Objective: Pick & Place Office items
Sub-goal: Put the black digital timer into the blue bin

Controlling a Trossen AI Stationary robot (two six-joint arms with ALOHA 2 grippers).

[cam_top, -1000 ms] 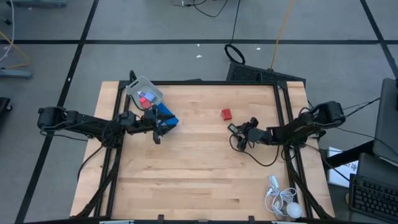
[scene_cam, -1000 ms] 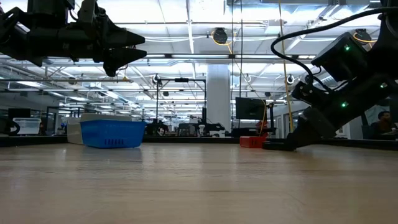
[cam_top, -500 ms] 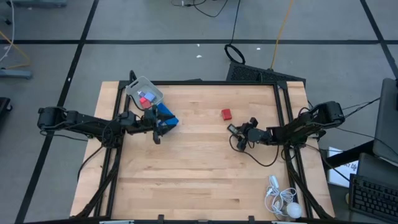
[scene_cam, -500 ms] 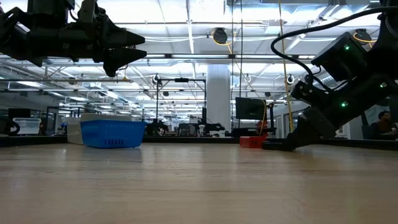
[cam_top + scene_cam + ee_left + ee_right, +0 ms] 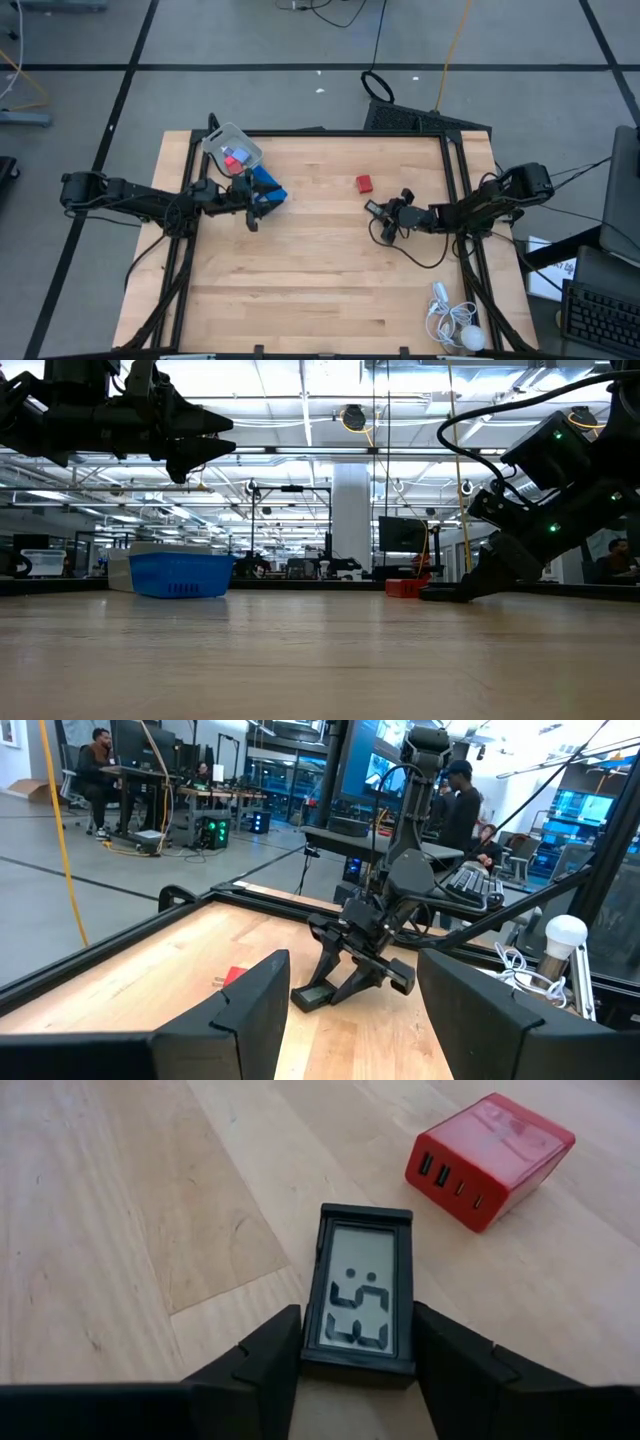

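Here one red block (image 5: 489, 1159), one dark piece (image 5: 362, 1292).

Wooden table (image 5: 300, 290): red block (image 5: 364, 183), blue tray (image 5: 268, 187).

We look straight down on the whole table (image 5: 320, 290); level across its top; forward from each wrist. Right wrist sits close over the dark piece, shared with overhead.
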